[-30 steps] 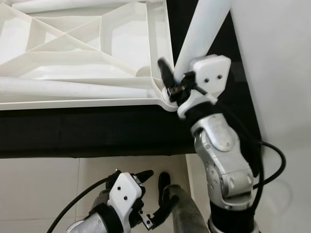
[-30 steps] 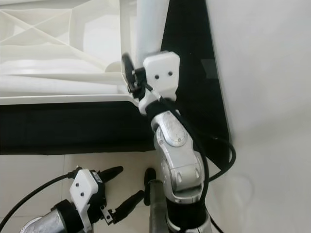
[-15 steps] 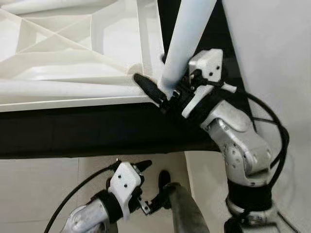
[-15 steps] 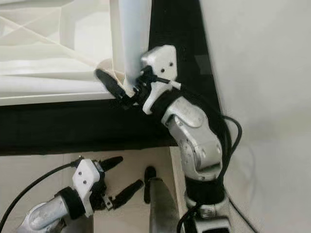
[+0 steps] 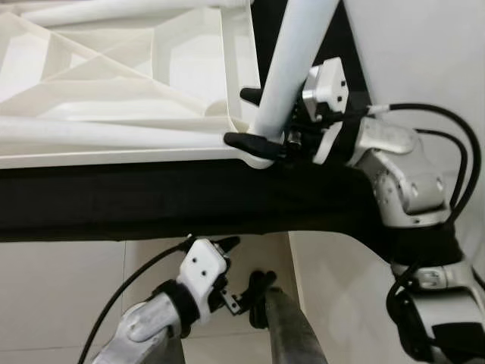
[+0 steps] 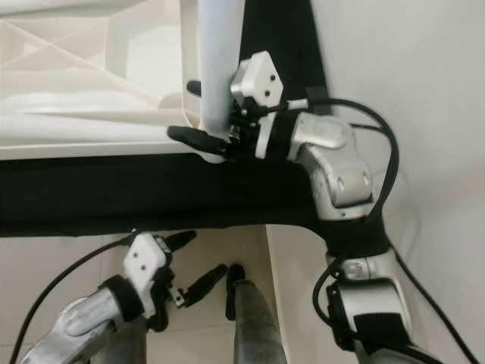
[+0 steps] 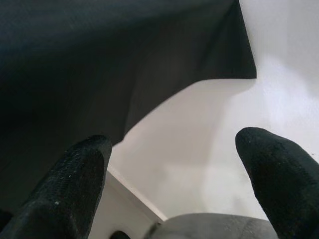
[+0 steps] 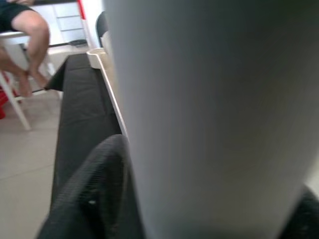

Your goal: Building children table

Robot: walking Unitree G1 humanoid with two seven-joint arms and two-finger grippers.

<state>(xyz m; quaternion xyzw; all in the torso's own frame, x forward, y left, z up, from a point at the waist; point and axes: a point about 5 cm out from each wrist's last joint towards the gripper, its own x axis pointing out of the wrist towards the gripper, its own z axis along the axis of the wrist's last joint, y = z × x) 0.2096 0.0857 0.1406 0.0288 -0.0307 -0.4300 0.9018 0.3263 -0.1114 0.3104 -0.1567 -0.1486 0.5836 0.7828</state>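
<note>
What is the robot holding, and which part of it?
The right gripper holds the white table leg near its bottom end, at the tabletop's corner.

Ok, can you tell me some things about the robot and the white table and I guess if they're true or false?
1. The right gripper has its black fingers on either side of the white table leg. True.
2. The table top lies with its ribbed underside facing up. True.
3. The left gripper is holding a screwdriver. False: it hangs low over the tiled floor, open and holding nothing.
4. The table top rests on a red blanket. False: the cloth under it is black.
5. The leg stands at a corner of the table top. True.
</note>
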